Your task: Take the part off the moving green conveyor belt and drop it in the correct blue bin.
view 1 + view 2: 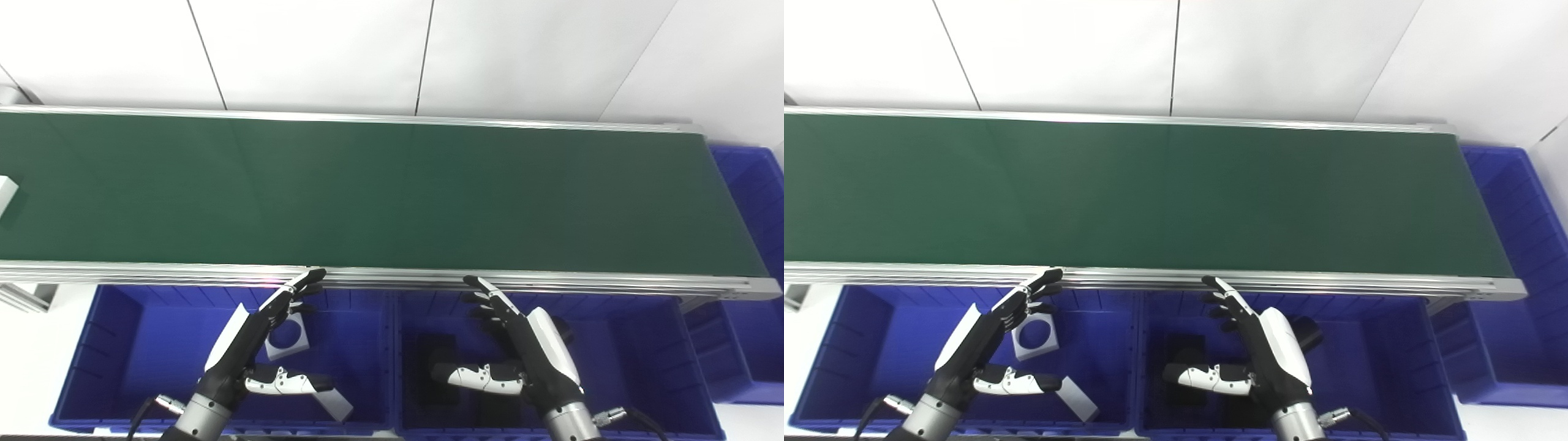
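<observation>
White wall panels back a long green conveyor belt (392, 190) edged with aluminium rails. A pale grey-white part (6, 193) sits at the belt's far left, cut off by the left eye view and absent from the right eye view. It looks like a stiff, light, flat-faced block, probably best pinched across opposite edges. Both hands hover empty over the blue bins: the left hand (257, 343) over the left bin (104, 361) holding grey plates, the right hand (520, 349) over the middle bin (643, 367) holding black parts, fingers spread.
</observation>
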{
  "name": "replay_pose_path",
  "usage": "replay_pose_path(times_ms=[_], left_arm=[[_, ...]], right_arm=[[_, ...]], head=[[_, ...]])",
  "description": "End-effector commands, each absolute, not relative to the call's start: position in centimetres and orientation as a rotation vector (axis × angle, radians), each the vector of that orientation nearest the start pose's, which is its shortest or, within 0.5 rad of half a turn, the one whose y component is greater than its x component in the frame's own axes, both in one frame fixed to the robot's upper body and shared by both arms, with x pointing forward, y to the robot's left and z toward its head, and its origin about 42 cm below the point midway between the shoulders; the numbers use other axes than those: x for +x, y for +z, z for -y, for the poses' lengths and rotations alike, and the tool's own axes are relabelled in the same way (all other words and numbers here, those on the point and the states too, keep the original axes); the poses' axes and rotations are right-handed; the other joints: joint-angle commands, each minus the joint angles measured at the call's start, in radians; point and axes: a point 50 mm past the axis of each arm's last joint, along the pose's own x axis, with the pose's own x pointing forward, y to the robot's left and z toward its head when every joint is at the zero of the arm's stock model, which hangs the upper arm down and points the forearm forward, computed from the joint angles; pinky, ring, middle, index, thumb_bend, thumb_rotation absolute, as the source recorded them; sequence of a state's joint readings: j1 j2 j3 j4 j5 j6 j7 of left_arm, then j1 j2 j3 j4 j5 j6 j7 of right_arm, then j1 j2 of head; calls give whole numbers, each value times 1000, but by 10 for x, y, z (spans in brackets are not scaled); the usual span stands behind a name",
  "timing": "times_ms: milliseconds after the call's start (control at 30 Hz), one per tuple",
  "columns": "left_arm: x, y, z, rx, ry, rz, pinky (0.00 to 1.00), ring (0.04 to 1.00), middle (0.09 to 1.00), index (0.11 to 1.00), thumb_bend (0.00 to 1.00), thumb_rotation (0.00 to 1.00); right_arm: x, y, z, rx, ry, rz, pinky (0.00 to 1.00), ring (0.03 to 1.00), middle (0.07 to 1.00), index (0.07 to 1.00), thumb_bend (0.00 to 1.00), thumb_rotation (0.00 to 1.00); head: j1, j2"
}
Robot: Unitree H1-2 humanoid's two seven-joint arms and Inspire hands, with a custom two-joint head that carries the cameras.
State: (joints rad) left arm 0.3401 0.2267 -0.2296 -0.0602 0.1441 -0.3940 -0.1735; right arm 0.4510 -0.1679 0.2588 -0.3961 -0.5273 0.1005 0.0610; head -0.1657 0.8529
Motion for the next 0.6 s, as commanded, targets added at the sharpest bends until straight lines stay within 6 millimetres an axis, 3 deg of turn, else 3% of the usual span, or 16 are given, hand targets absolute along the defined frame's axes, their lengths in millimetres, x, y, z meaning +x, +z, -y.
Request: replay_pose_path(times_ms=[0,567], left_arm=[[153,68,-222,282,-428,138,750,863,911,895,921,439],[153,68,-221,268,-422,134,756,862,913,890,920,427]], right_arm=[[133,112,203,-591,221,-51,652,744,803,892,858,384],[133,112,204,-584,221,-52,653,739,800,892,859,385]], head=[[2,1],[3,4]])
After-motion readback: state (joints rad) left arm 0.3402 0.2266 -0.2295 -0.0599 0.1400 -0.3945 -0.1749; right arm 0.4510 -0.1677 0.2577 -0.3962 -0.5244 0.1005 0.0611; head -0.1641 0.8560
